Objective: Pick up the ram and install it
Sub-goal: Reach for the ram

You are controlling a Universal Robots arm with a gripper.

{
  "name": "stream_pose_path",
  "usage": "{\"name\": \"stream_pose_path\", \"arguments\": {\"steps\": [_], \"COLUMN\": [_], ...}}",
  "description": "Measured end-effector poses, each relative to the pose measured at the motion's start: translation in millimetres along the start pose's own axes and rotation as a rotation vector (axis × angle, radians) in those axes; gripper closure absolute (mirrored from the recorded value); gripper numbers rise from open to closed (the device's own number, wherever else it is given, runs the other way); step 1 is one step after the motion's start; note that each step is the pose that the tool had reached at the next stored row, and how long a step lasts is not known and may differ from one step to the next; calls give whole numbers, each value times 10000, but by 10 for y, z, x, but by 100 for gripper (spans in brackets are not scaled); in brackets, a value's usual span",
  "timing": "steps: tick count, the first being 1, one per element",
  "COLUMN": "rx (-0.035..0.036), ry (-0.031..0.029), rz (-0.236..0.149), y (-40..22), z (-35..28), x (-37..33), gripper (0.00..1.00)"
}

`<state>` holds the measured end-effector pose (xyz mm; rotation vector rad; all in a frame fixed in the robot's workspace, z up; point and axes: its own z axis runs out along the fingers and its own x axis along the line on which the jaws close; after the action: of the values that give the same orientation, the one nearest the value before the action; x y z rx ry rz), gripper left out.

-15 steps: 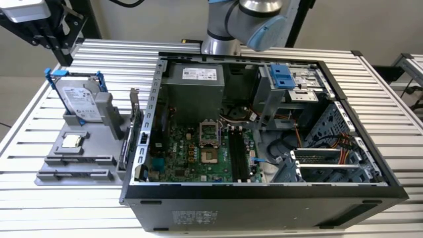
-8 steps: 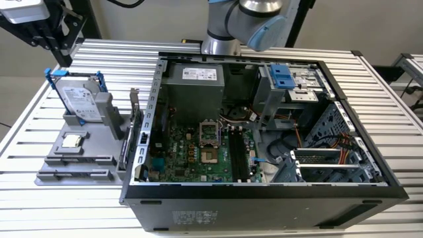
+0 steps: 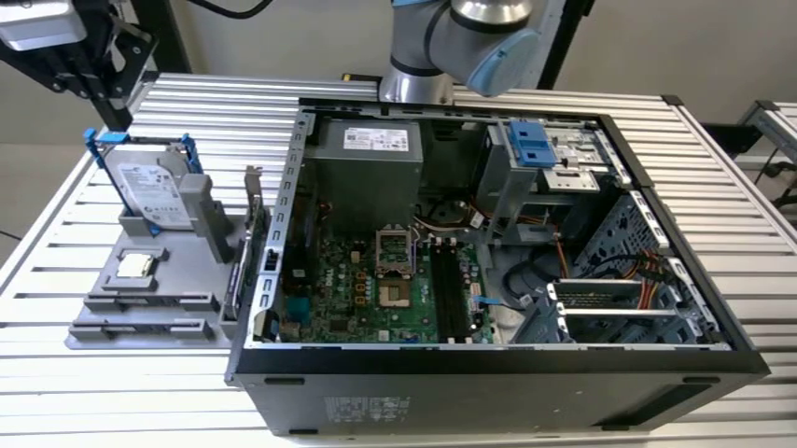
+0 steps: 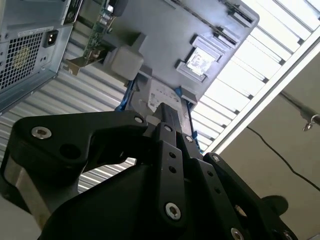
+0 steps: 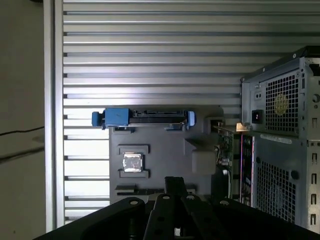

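Pincer hangs above the grey tray on the counter, at the exterior view's left of the open PC case. Fingers look pressed together, nothing between them. The tray carries a hard drive and a chip. Ram: can't tell where it sits, the tray's long slots are too dark.

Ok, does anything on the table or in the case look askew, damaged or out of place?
Nothing stands out. The hard drive stands upright in the grey fixture, the chip lies flat in its pocket, the open case sits flat on the slatted table, and nothing looks spilled or broken.
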<state>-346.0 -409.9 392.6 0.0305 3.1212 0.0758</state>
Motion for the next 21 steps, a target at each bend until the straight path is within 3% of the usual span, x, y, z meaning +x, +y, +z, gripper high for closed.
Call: {"name": "stream_pose_path", "arguments": {"steps": [21], "rx": [0], "ry": [0], "rz": [1], "y": [-177], "z": [-9], "x": [23], "gripper": [100]}}
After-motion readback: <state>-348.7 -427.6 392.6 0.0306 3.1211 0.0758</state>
